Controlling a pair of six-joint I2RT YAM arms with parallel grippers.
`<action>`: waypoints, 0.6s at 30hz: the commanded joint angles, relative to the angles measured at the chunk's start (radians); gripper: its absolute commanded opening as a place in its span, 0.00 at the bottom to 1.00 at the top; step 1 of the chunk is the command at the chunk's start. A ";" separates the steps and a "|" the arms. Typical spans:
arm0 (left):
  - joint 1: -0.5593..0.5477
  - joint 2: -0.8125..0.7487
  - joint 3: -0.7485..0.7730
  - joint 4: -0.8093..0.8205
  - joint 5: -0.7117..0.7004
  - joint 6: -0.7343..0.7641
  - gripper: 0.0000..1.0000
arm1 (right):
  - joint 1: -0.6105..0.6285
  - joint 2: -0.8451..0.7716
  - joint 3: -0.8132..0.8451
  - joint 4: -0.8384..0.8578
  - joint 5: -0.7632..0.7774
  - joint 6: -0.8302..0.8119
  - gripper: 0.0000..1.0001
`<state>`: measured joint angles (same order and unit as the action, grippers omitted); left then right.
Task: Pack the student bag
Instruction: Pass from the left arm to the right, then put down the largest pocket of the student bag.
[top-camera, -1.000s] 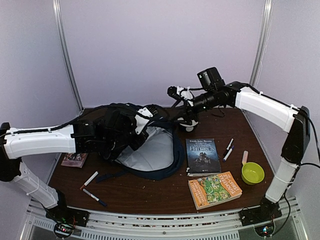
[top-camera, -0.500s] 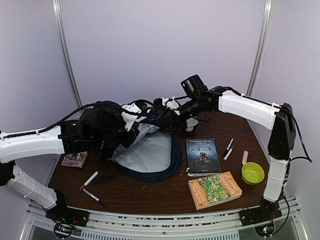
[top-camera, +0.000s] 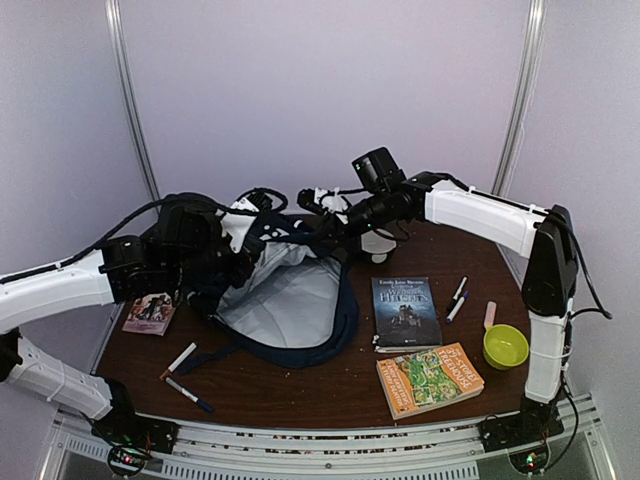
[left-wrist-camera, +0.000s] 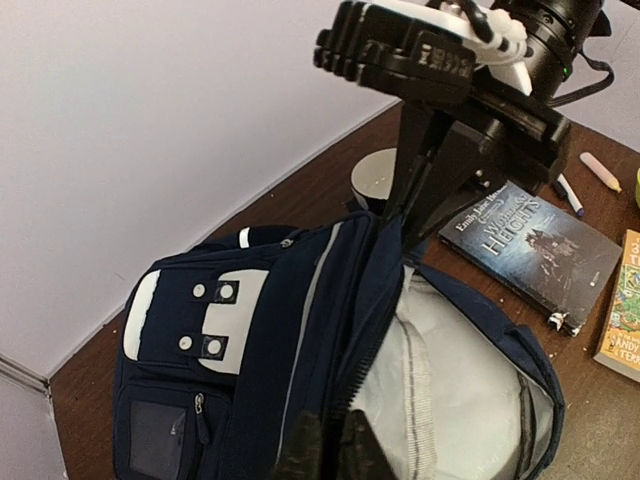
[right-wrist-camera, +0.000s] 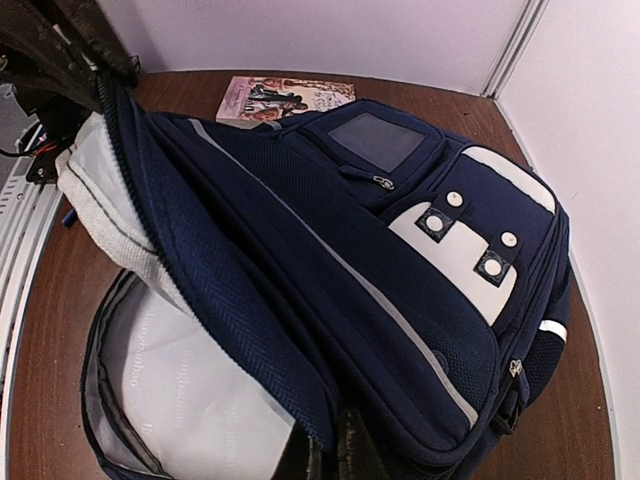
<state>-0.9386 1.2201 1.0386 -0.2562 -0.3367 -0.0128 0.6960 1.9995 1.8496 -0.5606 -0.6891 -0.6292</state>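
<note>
The student bag (top-camera: 335, 310) is navy with white patches and lies at mid-left of the table, its mouth held open on the pale lining. My left gripper (top-camera: 252, 262) is at the near-left rim. In the left wrist view its dark fingers (left-wrist-camera: 300, 450) straddle the zipper edge of the bag (left-wrist-camera: 250, 340), closed on it. My right gripper (top-camera: 322, 222) grips the far rim. Its jaws pinch the navy edge of the bag (right-wrist-camera: 400, 250) at the bottom of the right wrist view, shut (right-wrist-camera: 335, 460). The rim hangs stretched between the two grippers.
A dark-covered book (top-camera: 405, 310) and an orange book (top-camera: 428, 378) lie right of the bag. Markers (top-camera: 458, 297) and a green bowl (top-camera: 505, 345) are further right. A white round object (top-camera: 378, 245) sits behind. Two pens (top-camera: 185, 375) and a small book (top-camera: 150, 312) lie at left.
My right gripper swung left to the bag's far rim and closed on it. The left arm drew back and up, and the bag's mouth now stands wider and higher.
</note>
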 joint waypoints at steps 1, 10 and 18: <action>0.047 -0.045 -0.008 0.010 0.143 -0.072 0.33 | -0.003 0.004 0.048 0.070 0.003 0.091 0.00; 0.047 -0.120 -0.184 0.053 0.216 -0.137 0.54 | -0.003 -0.017 0.047 0.108 0.020 0.157 0.00; 0.048 -0.041 -0.178 0.126 0.181 -0.064 0.36 | 0.003 -0.029 0.043 0.091 0.031 0.151 0.00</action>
<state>-0.8928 1.1271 0.8268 -0.2188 -0.1535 -0.1120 0.6964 2.0014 1.8599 -0.5228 -0.6739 -0.5049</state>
